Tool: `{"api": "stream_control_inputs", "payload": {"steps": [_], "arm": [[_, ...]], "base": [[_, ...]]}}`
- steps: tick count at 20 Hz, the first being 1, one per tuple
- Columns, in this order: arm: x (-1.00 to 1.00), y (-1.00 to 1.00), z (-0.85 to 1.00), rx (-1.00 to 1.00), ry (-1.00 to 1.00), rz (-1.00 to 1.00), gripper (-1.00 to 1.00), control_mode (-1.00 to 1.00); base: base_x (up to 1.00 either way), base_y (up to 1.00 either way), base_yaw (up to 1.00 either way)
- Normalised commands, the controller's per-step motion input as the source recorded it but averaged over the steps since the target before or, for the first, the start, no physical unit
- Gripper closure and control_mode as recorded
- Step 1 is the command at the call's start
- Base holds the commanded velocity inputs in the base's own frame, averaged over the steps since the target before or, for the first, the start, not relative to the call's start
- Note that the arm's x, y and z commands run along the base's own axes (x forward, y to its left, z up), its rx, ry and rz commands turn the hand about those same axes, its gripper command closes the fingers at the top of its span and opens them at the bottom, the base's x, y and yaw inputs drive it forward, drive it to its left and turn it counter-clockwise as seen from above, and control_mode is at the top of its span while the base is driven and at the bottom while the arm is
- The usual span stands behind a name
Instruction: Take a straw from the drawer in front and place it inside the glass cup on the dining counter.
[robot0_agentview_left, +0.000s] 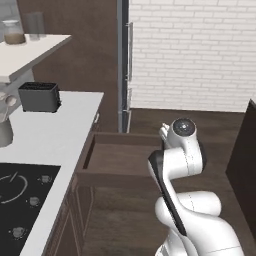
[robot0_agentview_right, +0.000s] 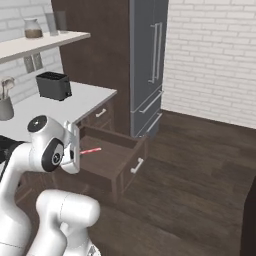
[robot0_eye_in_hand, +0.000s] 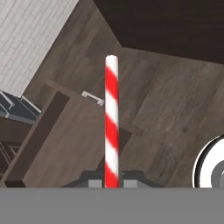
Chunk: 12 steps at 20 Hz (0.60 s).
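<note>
While the drawer (robot0_agentview_right: 112, 160) gapes over dark plank flooring (robot0_agentview_right: 200, 175), the hand (robot0_eye_in_hand: 112, 183) grips the straw (robot0_eye_in_hand: 111, 122) — white brick wall (robot0_agentview_right: 210, 55) beyond.

A home kitchen is shown. A white worktop (robot0_agentview_left: 50, 135) is seen along the wall, with a black hob (robot0_agentview_left: 22, 192) set into it and a black toaster (robot0_agentview_right: 54, 85) placed further back. Above it, a white shelf (robot0_agentview_right: 40, 44) is fixed to the wall, and a jar (robot0_agentview_right: 33, 28) is kept on it. A tall grey fridge (robot0_agentview_right: 148, 60) is built in between dark wood panels. Under the worktop, dark brown cabinets are fitted, and one drawer (robot0_agentview_right: 112, 157) is pulled out. The walls are covered with white brick (robot0_agentview_right: 215, 55), and the floor (robot0_agentview_right: 190, 190) is laid with dark wood planks.
</note>
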Motion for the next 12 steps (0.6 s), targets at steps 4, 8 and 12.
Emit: {"api": "stream_control_inputs", "payload": {"steps": [4, 8, 12], "arm": [[0.0, 0.0, 0.0, 0.0, 0.0, 0.0, 1.0, 1.0], [0.0, 0.0, 0.0, 0.0, 0.0, 0.0, 1.0, 1.0], [0.0, 0.0, 0.0, 0.0, 0.0, 0.0, 1.0, 1.0]], "base": [[-0.25, -0.42, -0.15], [-0.17, -0.54, -0.14], [-0.12, -0.58, -0.12]]}}
